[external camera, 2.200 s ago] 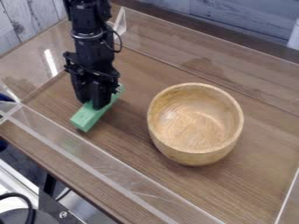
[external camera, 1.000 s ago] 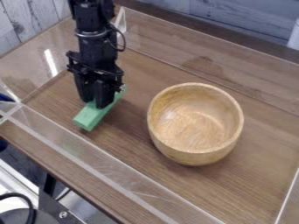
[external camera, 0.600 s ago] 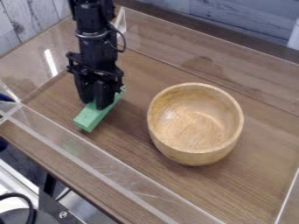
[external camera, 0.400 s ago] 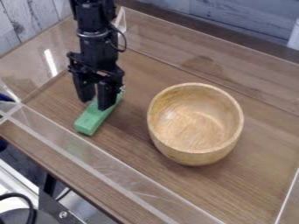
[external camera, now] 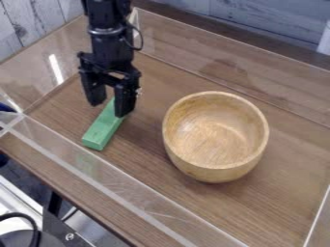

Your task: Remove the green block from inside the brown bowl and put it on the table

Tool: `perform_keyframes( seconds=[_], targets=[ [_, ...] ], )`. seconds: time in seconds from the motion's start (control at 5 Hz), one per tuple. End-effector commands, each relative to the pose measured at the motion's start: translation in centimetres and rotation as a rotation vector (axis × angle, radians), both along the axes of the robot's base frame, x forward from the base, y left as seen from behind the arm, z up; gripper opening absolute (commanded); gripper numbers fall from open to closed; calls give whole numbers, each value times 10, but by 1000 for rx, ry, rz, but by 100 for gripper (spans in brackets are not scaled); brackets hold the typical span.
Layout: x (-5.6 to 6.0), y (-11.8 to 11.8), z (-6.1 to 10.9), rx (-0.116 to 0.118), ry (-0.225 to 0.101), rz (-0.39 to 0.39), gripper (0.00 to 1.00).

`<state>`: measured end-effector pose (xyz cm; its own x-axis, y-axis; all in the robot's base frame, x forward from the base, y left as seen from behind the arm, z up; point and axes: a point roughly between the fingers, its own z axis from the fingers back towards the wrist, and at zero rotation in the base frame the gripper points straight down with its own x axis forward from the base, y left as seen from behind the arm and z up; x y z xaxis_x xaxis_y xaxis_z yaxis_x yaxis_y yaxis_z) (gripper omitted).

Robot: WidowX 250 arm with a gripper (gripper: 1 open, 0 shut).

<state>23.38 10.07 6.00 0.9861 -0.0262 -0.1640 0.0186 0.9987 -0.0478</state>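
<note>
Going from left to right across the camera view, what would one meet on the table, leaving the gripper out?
The green block, then the brown bowl.

Single camera, above table (external camera: pixel 200 60), looking obliquely down (bowl (external camera: pixel 215 136) whole).

Free room is on the right side of the table (external camera: pixel 290 198).
The wooden bowl (external camera: pixel 215 137) stands in the way at middle right. Between it and the green block (external camera: pixel 103 129) there is a narrow passage of bare wood. Clear low wall (external camera: pixel 96 178) blocks the near left side.
</note>
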Motion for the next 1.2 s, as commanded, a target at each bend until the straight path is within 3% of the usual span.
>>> perform_keyframes(
  seconds=[0.0,0.2,1.0],
  targets=[
    [14,0,26,28,-91,-9,100],
    [17,-4,33,29,-110,-16,100],
    [22,-9,34,34,-126,-24,100]
  ],
)
